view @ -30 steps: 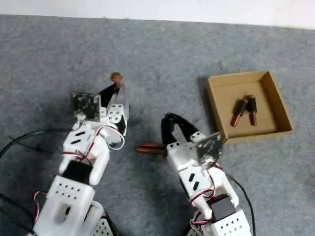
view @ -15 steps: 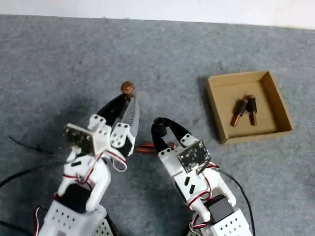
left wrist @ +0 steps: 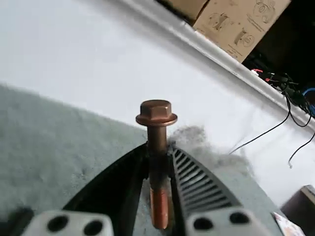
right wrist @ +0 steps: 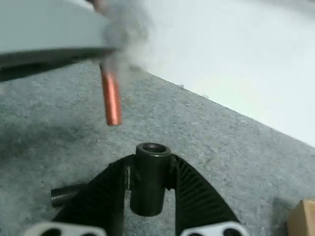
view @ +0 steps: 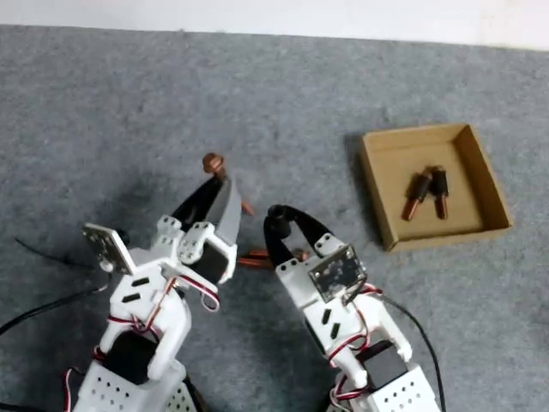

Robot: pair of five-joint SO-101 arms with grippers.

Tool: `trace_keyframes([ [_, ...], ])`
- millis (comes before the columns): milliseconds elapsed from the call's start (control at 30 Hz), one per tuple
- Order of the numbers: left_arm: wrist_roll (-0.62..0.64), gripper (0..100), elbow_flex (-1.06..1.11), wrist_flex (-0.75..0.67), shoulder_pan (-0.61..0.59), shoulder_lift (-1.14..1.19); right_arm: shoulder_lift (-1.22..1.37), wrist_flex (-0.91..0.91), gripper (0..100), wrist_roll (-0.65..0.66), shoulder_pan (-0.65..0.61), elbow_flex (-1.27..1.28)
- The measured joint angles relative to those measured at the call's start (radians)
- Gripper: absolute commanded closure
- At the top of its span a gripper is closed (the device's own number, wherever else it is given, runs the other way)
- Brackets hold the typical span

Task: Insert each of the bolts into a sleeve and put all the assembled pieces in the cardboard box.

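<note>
The left gripper (left wrist: 158, 146) is clamped on the shank of a copper bolt (left wrist: 156, 114), with the head on the far side and the tip pointing near and right; the right gripper (right wrist: 150, 161) is closed round a dark sleeve (right wrist: 149, 183), held upright with its mouth open; in the high view the bolt's tip hangs just left of that mouth, near it but apart, so the two are not yet lined up; the main risk, as I judge it, is the tip landing on the sleeve's rim instead of in the bore, because the bolt sits tilted against the sleeve's axis; a push in that state could twist either part in its jaws or knock it free; the two grippers are also close together, so a sideways correction might bump finger against finger; a dropped part would fall among two loose bolts (view: 256, 257) and a spare sleeve (right wrist: 63, 195) lying on the grey mat (view: 103, 103) between the arms, and could scatter them; as for room, the mat lies open to the far side and to the left, its far edge well beyond the grippers; the cardboard box (view: 375, 193) stands to the right, well apart, with two assembled pieces (view: 417, 199) inside and bare floor around them; its left wall faces the grippers, so a low carry could catch that rim.
</note>
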Motion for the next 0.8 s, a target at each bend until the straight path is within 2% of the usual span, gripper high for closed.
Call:
trace_keyframes([
  [133, 0.041, 99, 0.009, 0.0, 0.0, 0.0, 0.0, 0.0, 99.3, 0.129, -0.046, 0.0],
  [200, 0.048, 99, 0.009, 0.0, 0.0, 0.0, 0.0, -0.005, 99.3, 0.152, -0.055, 0.0],
  [433, 0.121, 99, 0.009, 0.005, 0.051, 0.0, 0.0, -0.006, 99.3, 0.164, -0.058, 0.0],
  [800, 0.126, 99, 0.041, 0.02, 0.058, 0.0, 0.002, -0.006, 99.3, 0.172, -0.06, 0.0],
])
